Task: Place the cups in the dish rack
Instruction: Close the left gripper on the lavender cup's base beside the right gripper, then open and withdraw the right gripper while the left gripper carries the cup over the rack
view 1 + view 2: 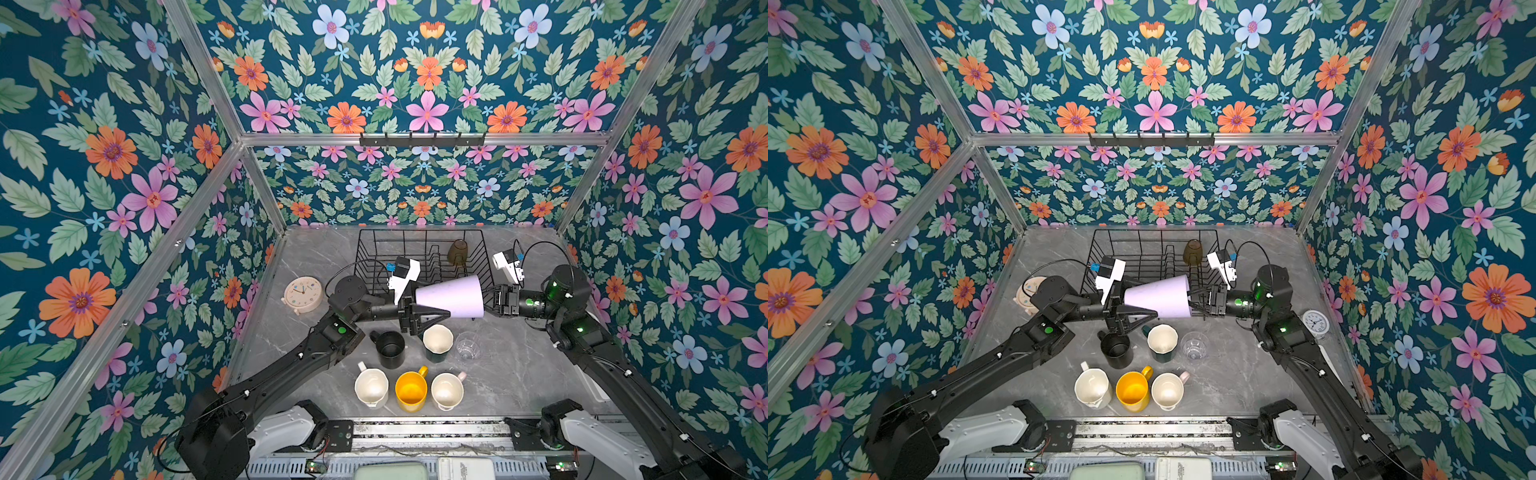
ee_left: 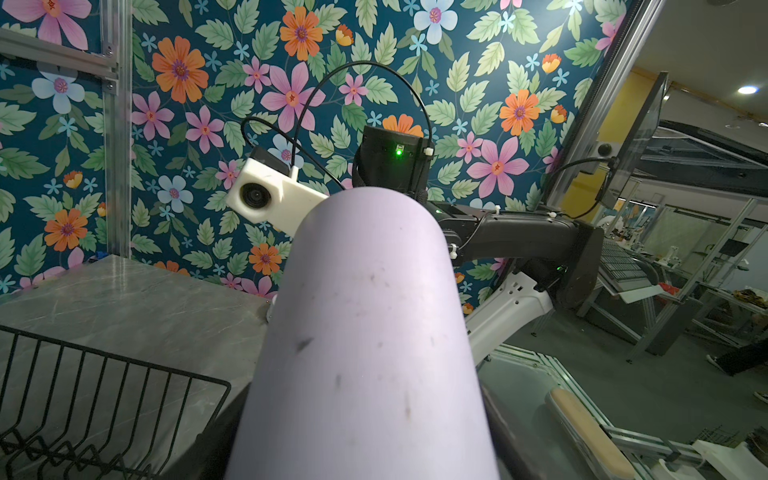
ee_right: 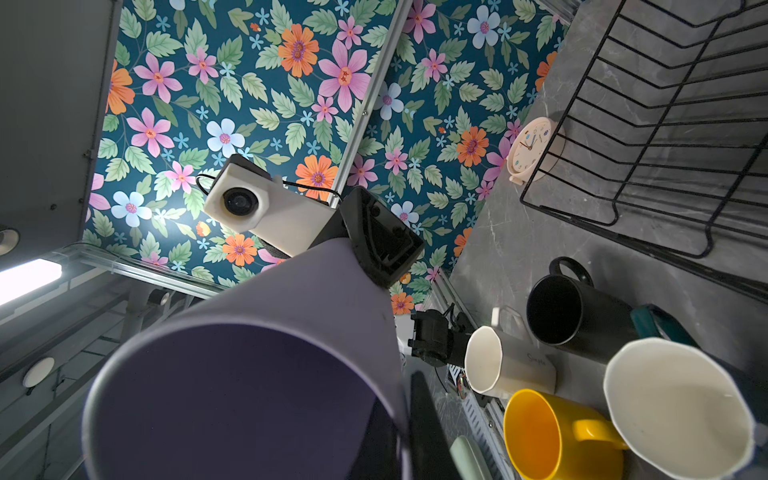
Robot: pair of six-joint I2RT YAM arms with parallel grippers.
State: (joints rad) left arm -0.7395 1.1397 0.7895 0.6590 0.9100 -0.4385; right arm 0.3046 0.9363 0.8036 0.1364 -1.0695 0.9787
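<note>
Item count by kind
Cups (image 1: 411, 390): 5 mugs (image 1: 388, 349) (image 1: 437, 340) (image 1: 371, 387) (image 1: 411, 392) (image 1: 447, 390), 2 tumblers (image 1: 457, 251) (image 1: 451, 297), 1 clear glass (image 1: 467, 345); 1 dish rack (image 1: 419, 230); 2 clocks (image 1: 303, 294) (image 1: 1314, 321); 1 hook rail (image 1: 422, 140).

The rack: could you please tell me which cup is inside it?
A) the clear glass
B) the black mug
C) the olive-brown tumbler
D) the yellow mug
C: the olive-brown tumbler stands within the wire walls of the rack, near its far right corner in both top views.
</note>
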